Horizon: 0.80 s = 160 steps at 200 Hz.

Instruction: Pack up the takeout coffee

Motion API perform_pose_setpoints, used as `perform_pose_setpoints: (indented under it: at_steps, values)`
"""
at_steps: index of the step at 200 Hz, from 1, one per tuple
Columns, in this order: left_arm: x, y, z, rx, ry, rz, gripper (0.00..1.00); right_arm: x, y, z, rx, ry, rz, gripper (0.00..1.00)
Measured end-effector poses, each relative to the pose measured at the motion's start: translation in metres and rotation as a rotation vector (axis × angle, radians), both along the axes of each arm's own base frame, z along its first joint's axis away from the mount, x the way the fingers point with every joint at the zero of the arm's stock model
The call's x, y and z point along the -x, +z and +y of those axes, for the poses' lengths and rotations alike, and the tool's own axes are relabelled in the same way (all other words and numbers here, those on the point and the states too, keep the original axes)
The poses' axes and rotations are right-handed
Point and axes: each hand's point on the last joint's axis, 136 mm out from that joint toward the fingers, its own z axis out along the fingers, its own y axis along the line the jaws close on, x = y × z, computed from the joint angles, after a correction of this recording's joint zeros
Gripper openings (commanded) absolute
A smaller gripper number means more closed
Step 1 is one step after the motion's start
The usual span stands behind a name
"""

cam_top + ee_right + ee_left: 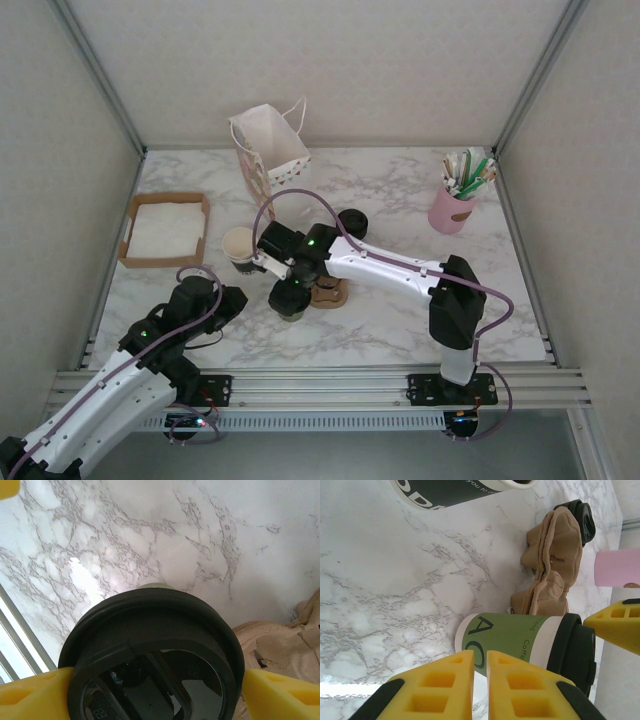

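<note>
Your coffee [515, 640] stands upright on the table [395, 580], just beside the cardboard carrier [550, 565], probably staged for loading. The right gripper [155, 680] has its 2 fingers either side of the lid [150, 625]; whether they pinch it, you cannot tell. The left gripper [480, 672] waits clenched on nothing.

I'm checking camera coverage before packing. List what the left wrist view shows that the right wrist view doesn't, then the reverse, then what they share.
Left wrist: the green side and lettering of the takeout coffee, a lidless cup, a black lid-like piece, and a pink cup.
Right wrist: the coffee lid's top face and the pale rail at the table edge.
Shared: the coffee, the left gripper, the right gripper astride its lid (grip unclear), the cardboard carrier and the marble table.
</note>
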Motion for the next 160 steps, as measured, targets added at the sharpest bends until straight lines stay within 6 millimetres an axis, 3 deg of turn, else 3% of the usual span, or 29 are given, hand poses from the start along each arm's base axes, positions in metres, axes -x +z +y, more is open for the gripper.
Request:
perform_pose_setpoints:
  at_steps: [43,70,115,160]
  values:
    - [0.0,0.0,0.0,0.002,-0.002,0.0,0.16,-0.001,0.006,0.003,-0.011,-0.003,-0.002,0.89]
    - [-0.001,0.002,-0.003,0.014,-0.012,-0.005,0.22,-0.003,-0.004,0.004,0.02,-0.005,0.005,0.89]
    - [-0.006,0.011,-0.022,0.12,-0.065,-0.045,0.25,-0.003,-0.012,0.005,0.037,-0.007,0.012,0.89]
    - [-0.007,0.0,-0.035,0.225,-0.108,-0.023,0.3,-0.003,-0.012,0.006,0.035,-0.006,0.011,0.89]
